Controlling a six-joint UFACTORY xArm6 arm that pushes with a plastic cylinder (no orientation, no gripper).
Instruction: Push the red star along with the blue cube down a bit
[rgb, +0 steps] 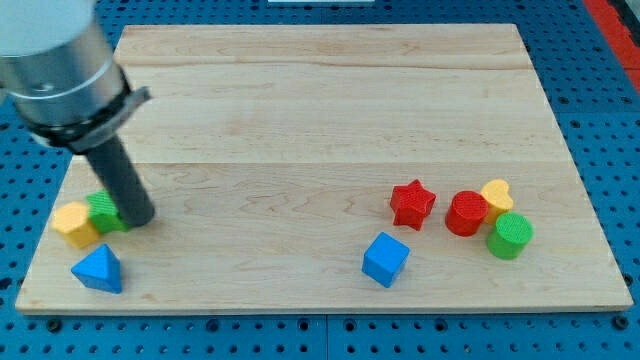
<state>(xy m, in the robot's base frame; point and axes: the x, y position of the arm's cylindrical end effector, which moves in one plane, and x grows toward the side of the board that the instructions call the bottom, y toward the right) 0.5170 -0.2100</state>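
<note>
- The arm housing (60, 70) is cut off by the view's top and left edges; only its lower grey section and the dark rod (122, 185) show.
- My tip (140, 220) partly covers the green block (103, 212); the shape of that block cannot be determined.
- The yellow heart (498, 194) is partly hidden behind the red cylinder (466, 213) and the green cylinder (510, 236).
- The blue perforated surface (600, 120) around the wooden board (320, 110) runs out of frame on all sides.
</note>
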